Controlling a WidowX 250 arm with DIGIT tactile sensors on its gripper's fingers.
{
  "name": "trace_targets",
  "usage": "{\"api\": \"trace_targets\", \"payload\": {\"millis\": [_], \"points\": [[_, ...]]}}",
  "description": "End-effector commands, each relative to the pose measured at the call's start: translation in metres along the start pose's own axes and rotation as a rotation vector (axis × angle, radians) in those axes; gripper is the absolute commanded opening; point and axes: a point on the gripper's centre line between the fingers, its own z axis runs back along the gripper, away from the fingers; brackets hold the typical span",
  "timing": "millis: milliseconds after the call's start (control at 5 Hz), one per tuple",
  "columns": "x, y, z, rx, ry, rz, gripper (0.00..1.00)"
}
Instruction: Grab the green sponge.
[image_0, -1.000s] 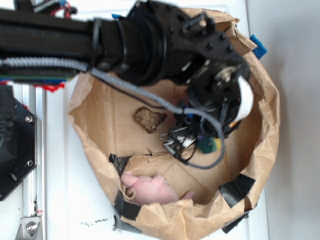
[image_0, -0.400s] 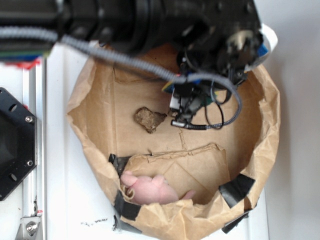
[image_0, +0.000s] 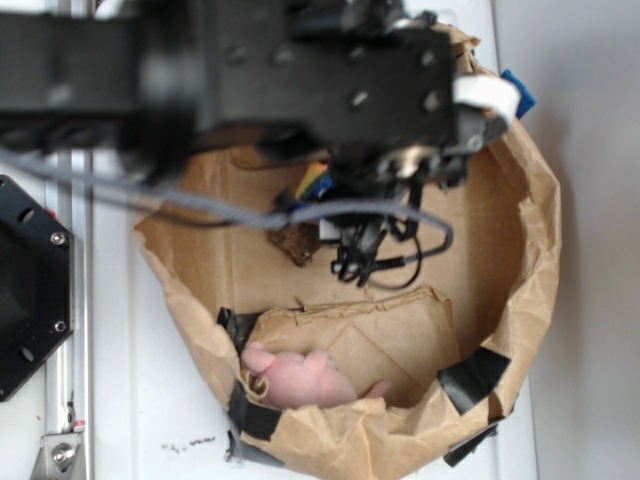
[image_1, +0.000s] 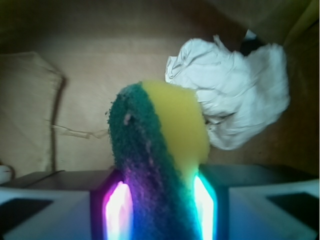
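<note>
Gripper: your black two-fingered gripper (image_1: 160, 200) is clamped on the green sponge, one glowing pad on each flat face, as the wrist view shows.
Sponge: the dark-green scouring pad with a yellow foam backing (image_1: 155, 165) stands on edge between the fingers, its top bowed over, which suggests a firm squeeze. It looks lifted clear of the floor below, though you cannot confirm that from the exterior view, where the arm hides it.
Why held so: gripping across the thin dimension lets the soft foam compress and seat between the pads (image_1: 117, 210), so it should not slip.
Crumpled paper: the white crumpled paper wad (image_1: 235, 105) lies beyond the sponge, down on the floor, apart from the fingers.
Container: the rolled-down brown paper bag (image_0: 535, 250) walls everything in; black tape patches (image_0: 472, 378) hold its rim.
Other contents: the brown rock-like lump (image_0: 295, 243) sits partly under the arm's cables; the pink soft toy (image_0: 300, 378) rests at the bag's near edge.
Writing: you can read no brand, label or text anywhere.
</note>
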Motion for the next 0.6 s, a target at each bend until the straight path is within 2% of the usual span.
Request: {"api": "trace_targets", "payload": {"millis": [0, 200, 400], "points": [[-0.004, -0.025, 0.049, -0.003, -0.116, 0.027, 0.0], [-0.005, -0.024, 0.056, -0.043, -0.101, 0.015, 0.0], [-0.009, -0.028, 0.06, -0.013, -0.107, 0.019, 0.0]]}}
